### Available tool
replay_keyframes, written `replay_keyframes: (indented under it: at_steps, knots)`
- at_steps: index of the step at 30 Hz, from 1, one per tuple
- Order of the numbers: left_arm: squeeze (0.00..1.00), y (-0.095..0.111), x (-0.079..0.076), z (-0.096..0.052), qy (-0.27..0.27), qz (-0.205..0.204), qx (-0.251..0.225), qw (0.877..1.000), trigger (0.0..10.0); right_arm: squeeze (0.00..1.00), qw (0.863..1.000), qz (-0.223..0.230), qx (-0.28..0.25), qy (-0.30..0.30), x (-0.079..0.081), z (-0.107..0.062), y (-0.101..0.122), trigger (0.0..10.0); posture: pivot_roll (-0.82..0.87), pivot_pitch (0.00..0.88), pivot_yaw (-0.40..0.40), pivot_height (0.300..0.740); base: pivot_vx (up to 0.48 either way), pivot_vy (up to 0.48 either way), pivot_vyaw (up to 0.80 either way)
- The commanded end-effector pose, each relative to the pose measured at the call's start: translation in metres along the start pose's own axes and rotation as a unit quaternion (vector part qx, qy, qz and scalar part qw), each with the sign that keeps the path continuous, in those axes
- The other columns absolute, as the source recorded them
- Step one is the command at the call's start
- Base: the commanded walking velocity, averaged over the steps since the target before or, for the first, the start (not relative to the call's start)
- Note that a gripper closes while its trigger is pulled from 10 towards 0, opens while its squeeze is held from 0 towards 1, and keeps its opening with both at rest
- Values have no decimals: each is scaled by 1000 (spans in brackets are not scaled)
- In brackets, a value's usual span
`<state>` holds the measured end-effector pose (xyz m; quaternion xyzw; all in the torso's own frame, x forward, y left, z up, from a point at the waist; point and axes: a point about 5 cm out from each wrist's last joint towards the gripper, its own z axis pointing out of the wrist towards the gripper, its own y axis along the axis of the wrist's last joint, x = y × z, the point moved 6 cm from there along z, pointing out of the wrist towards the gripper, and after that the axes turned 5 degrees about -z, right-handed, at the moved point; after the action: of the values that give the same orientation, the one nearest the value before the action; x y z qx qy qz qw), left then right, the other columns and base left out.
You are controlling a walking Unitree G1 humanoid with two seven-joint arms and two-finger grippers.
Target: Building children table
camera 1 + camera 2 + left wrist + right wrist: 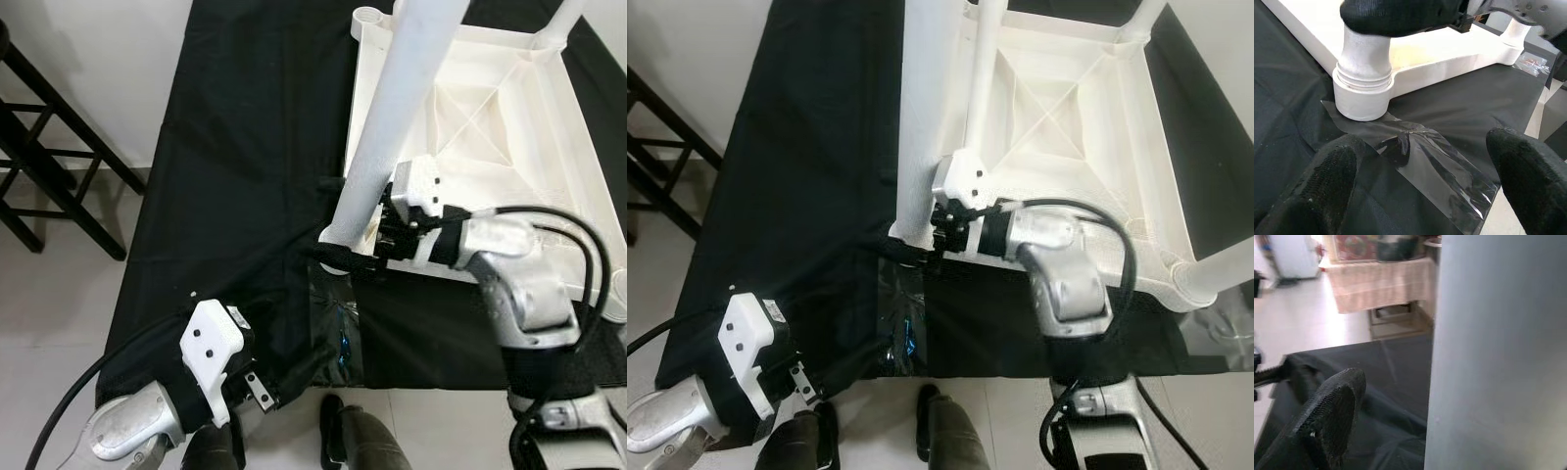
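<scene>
An upside-down white plastic table top (509, 127) lies on the black cloth. A white leg (387, 117) stands in the socket at its near left corner (1359, 100). My right gripper (338, 253) reaches around the foot of that leg. One finger (1327, 421) stands apart from the leg (1498, 357), with cloth showing between them, so it is open. My left gripper (1427, 156) hovers open low over the cloth near the front edge, just short of the socket. A crumpled clear plastic bag (1444, 181) lies between its fingers.
More white legs stand at the far right corner (1146, 20) and near right corner (1220, 274). A small clear bag (1227, 328) lies by the table's right edge. A black wooden stool (49, 147) stands on the tiled floor to the left. The table's front edge is just before my feet (333, 441).
</scene>
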<state>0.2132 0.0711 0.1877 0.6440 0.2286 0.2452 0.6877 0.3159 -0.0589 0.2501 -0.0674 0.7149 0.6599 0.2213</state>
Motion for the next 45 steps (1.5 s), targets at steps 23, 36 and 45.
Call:
replay_keyframes:
  at_steps: [23, 36, 45]
  knots:
    - [0, -5, -4, -3, 7, -9, 8, 1000, 10000, 0, 995, 48, -12, 84, -16, -17, -23, 0, 155, 314, -96, 740, 0, 0, 0]
    - [0, -7, 5, -10, 18, -3, 14, 1000, 10000, 0, 857, 180, 224, -428, 31, -45, -128, 0, 106, 305, -80, 740, 0, 0, 0]
    - [0, -3, 5, -4, 18, 1, 2, 1000, 10000, 0, 868, 153, 194, -430, -9, -32, -111, 10000, 110, 307, -100, 740, 0, 0, 0]
